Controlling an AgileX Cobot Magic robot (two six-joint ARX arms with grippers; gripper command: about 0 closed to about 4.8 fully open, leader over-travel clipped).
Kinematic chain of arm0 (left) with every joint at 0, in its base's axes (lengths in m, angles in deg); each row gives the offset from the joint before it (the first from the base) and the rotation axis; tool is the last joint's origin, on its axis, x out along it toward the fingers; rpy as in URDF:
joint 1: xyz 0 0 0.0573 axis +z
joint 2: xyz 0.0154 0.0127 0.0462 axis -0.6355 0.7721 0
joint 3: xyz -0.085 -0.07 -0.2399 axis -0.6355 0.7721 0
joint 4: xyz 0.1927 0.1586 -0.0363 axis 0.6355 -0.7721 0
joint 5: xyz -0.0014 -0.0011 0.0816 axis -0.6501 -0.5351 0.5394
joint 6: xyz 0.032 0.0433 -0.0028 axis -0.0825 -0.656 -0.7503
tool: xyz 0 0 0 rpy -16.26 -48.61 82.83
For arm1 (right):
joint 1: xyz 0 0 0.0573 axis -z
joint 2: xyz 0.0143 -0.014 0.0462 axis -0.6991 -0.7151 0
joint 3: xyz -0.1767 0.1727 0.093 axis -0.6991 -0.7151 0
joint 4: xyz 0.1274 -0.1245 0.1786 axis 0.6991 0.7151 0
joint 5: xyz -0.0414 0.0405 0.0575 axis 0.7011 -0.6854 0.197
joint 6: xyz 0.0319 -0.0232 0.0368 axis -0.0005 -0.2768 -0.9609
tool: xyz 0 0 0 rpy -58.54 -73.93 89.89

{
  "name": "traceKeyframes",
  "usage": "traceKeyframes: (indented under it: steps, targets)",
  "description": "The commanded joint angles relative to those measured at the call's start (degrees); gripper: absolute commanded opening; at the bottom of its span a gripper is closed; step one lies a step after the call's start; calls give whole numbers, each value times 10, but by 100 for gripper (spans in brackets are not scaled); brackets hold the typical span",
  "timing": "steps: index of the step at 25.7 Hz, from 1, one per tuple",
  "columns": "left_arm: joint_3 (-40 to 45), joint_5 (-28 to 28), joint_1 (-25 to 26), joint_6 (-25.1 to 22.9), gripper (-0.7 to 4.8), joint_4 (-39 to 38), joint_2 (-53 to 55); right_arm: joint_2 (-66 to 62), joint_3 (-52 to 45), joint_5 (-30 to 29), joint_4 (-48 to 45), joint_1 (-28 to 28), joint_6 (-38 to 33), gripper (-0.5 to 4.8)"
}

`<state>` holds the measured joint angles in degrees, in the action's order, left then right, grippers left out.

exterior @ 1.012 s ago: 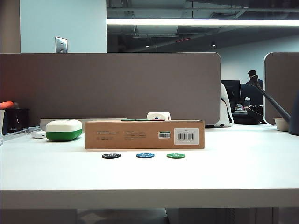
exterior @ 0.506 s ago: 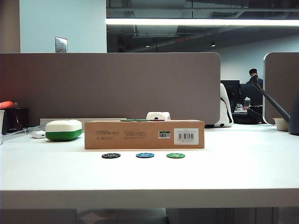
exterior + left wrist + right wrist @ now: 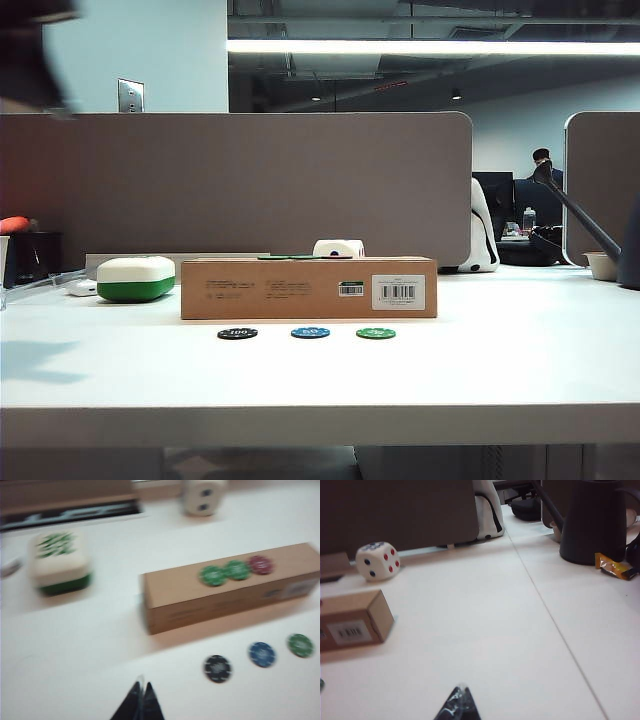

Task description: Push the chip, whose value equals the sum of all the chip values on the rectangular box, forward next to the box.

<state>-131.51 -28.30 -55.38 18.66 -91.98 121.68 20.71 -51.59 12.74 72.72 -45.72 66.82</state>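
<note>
The blue chip [image 3: 311, 332] [image 3: 262, 654] lies on the white table just in front of the rectangular box [image 3: 309, 288] [image 3: 225, 597], between a black chip [image 3: 237, 333] [image 3: 217, 668] and a green chip [image 3: 376, 333] [image 3: 300, 645]. Two green chips [image 3: 225, 573] and a red chip [image 3: 261, 564] rest on the box's top. My left gripper [image 3: 141, 686] is shut and empty, hovering above the table short of the black chip; a dark blur of its arm [image 3: 35, 45] shows at the exterior view's upper left. My right gripper [image 3: 461, 687] is shut, empty, over bare table beside the box's barcode end [image 3: 352, 617].
A white-and-green rounded case [image 3: 137, 278] [image 3: 59, 564] sits left of the box. A large die [image 3: 338, 248] [image 3: 377, 560] stands behind it. A grey partition [image 3: 235, 185] closes the back. A dark jug [image 3: 597, 522] and an orange wrapper [image 3: 615, 566] stand far right.
A blurred dark arm has come into the exterior view's upper left, and its shadow now falls on the table at left. The chips and box have not moved.
</note>
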Motion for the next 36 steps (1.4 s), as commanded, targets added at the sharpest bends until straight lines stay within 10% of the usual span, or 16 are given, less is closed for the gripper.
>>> traceKeyframes:
  steps: [1, 9, 36]
  targets:
    - [-53, -3, -33, 0, -5, -2, 77, 0, -3, -2, -26, 0, -96, -5]
    - [-143, -1, -112, 0, -5, 15, 264, 0, -3, -2, -30, 0, -206, -5]
    - [-144, -14, -134, 0, -5, 41, 275, 0, 0, -166, -31, 0, -369, -5]
